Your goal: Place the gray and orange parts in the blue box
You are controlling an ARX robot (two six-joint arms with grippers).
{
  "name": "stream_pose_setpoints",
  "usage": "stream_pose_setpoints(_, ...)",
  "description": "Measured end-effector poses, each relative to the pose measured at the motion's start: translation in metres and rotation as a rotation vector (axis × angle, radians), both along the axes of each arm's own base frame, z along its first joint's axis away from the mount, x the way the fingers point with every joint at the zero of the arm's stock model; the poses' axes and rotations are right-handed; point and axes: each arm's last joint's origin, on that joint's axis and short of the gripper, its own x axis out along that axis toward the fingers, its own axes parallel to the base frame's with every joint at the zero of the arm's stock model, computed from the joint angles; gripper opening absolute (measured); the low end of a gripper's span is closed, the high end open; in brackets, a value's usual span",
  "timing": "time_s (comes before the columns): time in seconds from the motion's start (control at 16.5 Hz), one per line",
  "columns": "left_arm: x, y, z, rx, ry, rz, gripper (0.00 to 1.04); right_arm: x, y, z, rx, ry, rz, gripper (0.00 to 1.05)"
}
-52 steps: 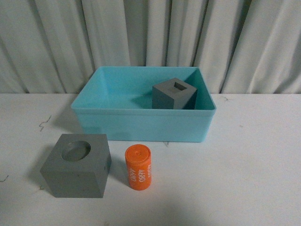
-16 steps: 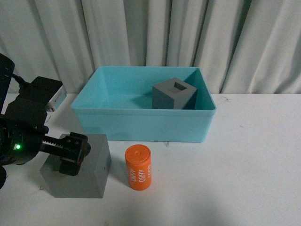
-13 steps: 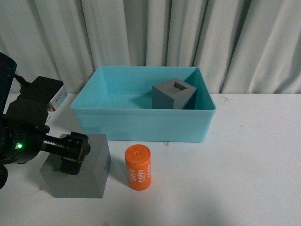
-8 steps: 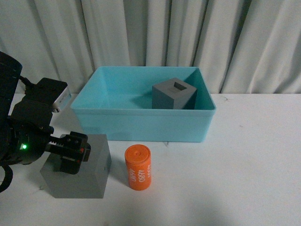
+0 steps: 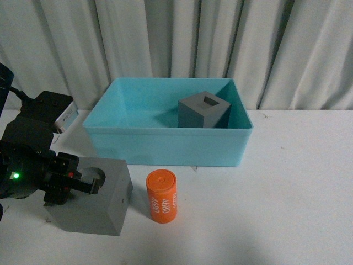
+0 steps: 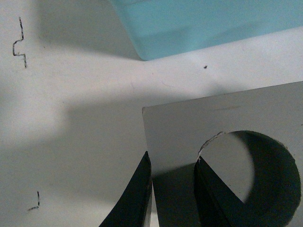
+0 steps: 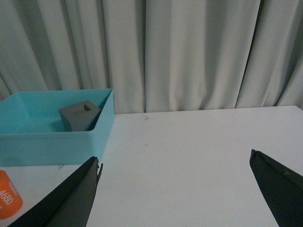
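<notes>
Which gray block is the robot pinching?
Find the big light-blue plastic box on the white table. Before it, left of the orange cylinder, sits a matte dark-gray cube, pinched by the left gripper. Its top has a round hole; the boxed gray cube has a rectangular one.

My body camera looks forward and down over the table (image 5: 287,182) to the far curtain (image 5: 165,38). The left wrist camera stares down, very near, at the round-holed cube (image 6: 180,132) and a box (image 6: 203,23) corner — the right one looks low across the table, sharing box and cylinder (image 7: 7,201) with the body view.
</notes>
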Motion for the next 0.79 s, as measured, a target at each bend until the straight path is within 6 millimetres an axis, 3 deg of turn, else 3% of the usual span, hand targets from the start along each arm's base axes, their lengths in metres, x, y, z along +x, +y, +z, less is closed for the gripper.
stream_pose_setpoints(0.12,-0.009,0.007,0.016,-0.025,0.027,0.005,0.2,0.0,0.0,0.0,0.0,0.0,0.0,0.98)
stream_pose_setpoints(0.24,-0.018,0.014,0.057,-0.108,-0.021,0.001,0.19,0.0,0.0,0.0,0.0,0.0,0.0,0.98)
stream_pose_setpoints(0.3,-0.011,0.012,0.17,-0.234,-0.335,-0.039,0.19,0.0,0.0,0.0,0.0,0.0,0.0,0.98)
stream_pose_setpoints(0.36,-0.004,0.007,0.189,-0.243,-0.395,-0.057,0.19,0.0,0.0,0.0,0.0,0.0,0.0,0.98)
stream_pose_setpoints(0.49,0.026,-0.011,0.187,-0.216,-0.405,-0.075,0.19,0.0,0.0,0.0,0.0,0.0,0.0,0.98)
stream_pose_setpoints(0.55,0.046,-0.021,0.174,-0.171,-0.395,-0.07,0.19,0.0,0.0,0.0,0.0,0.0,0.0,0.98)
stream_pose_setpoints(0.61,0.051,-0.024,0.169,-0.152,-0.396,-0.071,0.19,0.0,0.0,0.0,0.0,0.0,0.0,0.98)
stream_pose_setpoints(0.79,0.09,-0.04,0.131,-0.05,-0.351,-0.065,0.19,0.0,0.0,0.0,0.0,0.0,0.0,0.98)
